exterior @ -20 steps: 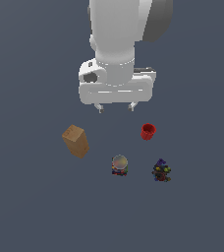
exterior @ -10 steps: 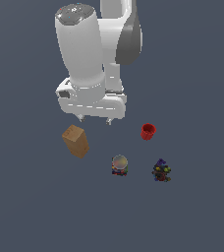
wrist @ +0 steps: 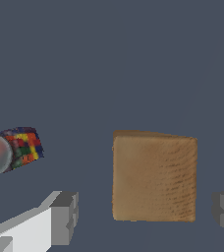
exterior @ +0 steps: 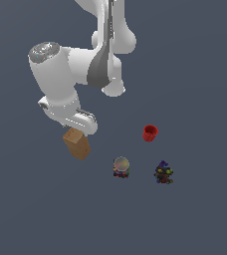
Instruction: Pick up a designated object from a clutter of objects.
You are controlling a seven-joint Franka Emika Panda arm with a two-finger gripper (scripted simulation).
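Note:
The designated object, a tan-brown block (exterior: 77, 144), stands at the exterior view's left of the clutter of objects. My gripper (exterior: 78, 127) hangs just above it, and the white hand hides the block's upper edge. In the wrist view the block (wrist: 154, 177) sits between the two grey fingertips (wrist: 65, 218), with a gap on each side. The gripper (wrist: 146, 216) is open and touches nothing.
A small red cup (exterior: 150, 133) stands toward the exterior view's right. A round grey-topped multicoloured item (exterior: 121, 167) lies nearer the block and also shows in the wrist view (wrist: 13, 150). A dark purple-hatted figurine (exterior: 163, 173) stands beyond it.
The arm has swung toward the exterior view's left and come down, so the hand now sits right over the tan-brown block. None of the objects has moved.

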